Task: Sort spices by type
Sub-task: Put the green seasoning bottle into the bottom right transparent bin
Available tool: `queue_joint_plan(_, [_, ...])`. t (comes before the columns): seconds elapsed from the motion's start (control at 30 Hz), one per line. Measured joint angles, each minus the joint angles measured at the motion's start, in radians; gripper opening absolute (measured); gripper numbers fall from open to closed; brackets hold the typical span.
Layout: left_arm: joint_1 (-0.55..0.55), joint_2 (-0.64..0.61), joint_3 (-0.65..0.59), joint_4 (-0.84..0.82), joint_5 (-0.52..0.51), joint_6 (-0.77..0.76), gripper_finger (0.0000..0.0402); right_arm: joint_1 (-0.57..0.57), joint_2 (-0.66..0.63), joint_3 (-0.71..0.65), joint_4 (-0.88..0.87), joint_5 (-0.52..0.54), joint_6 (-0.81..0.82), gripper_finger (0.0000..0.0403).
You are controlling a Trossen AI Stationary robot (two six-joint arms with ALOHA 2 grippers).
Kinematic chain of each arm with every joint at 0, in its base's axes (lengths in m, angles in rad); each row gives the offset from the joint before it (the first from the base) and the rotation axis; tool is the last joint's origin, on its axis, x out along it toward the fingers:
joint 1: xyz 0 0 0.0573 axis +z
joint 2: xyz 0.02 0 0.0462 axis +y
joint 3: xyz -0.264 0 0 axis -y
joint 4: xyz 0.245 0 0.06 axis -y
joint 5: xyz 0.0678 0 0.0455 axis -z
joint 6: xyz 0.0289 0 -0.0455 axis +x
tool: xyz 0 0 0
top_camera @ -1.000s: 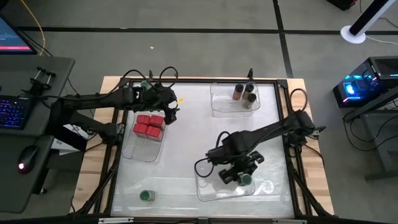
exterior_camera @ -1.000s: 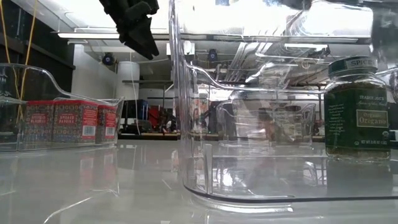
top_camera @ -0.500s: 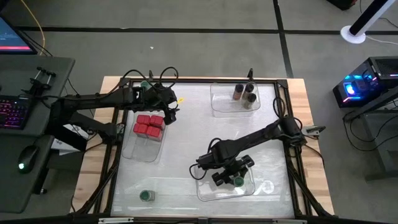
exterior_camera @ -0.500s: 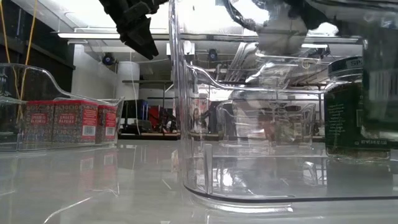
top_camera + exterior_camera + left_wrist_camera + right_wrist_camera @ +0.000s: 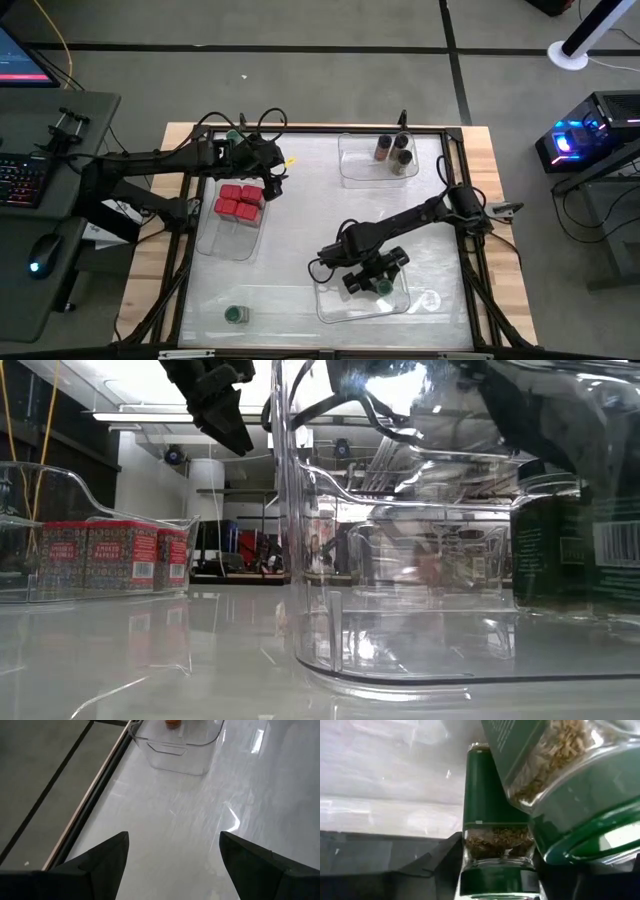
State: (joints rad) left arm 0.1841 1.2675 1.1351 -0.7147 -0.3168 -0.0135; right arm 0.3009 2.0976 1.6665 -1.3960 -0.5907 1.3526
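Note:
My right gripper [image 5: 375, 279] reaches down into the near clear tray [image 5: 400, 305], opening around a green-lidded jar [image 5: 495, 820]. A second green-lidded jar [image 5: 560, 775] stands close beside it in the tray; the low view shows both, the one between my fingers and its neighbour [image 5: 540, 550]. A third green-lidded jar [image 5: 235, 314] stands on the table near the near-left corner. Red boxes [image 5: 238, 200] sit in the left tray. Brown dark-lidded jars [image 5: 393, 150] stand in the far tray. My left gripper [image 5: 172, 850] hangs open above the table by the red boxes. My right gripper is letting go of the green-lidded jar between its two fingers, one dark finger [image 5: 432, 862] showing along the jar's side. It comes from above, pointing down, with the lid [image 5: 495, 887] toward the wrist. The jar is upright, its base [image 5: 612, 610] down at the tray's floor.
The near tray's tall clear wall [image 5: 290, 560] stands close around the right gripper. The left tray [image 5: 225, 240] has bare floor at its near end. The far tray [image 5: 175, 750] lies ahead of the left gripper, with open tabletop [image 5: 300, 240] between the trays.
My right gripper has moved a little toward the table's left edge and down into the near tray. The jar it is letting go of has come down beside the standing jar, which now shows a little farther left in the low view.

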Motion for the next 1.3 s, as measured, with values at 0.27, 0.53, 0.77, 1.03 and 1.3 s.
queue_joint_plan(0.27, [0.000, 0.000, 0.000, 0.000, 0.000, 0.011, 0.0298, -0.001, -0.001, 0.000, -0.002, 0.015, -0.010, 0.0264])
queue_joint_plan(0.53, [0.000, 0.000, 0.000, 0.000, 0.000, 0.011, 0.0298, -0.005, -0.051, 0.001, -0.035, 0.023, 0.003, 0.0266])
queue_joint_plan(0.77, [0.000, 0.000, 0.000, 0.000, 0.000, 0.008, 0.0298, -0.007, -0.128, 0.001, -0.081, 0.048, 0.010, 0.0266])
queue_joint_plan(1.03, [0.000, 0.000, 0.000, 0.000, 0.000, 0.009, 0.0298, -0.011, -0.245, 0.002, -0.079, 0.215, 0.089, 0.0267])
queue_joint_plan(1.3, [0.000, -0.025, -0.001, 0.012, 0.077, 0.098, 0.0298, -0.029, -0.399, 0.002, -0.027, 0.608, 0.087, 0.0267])
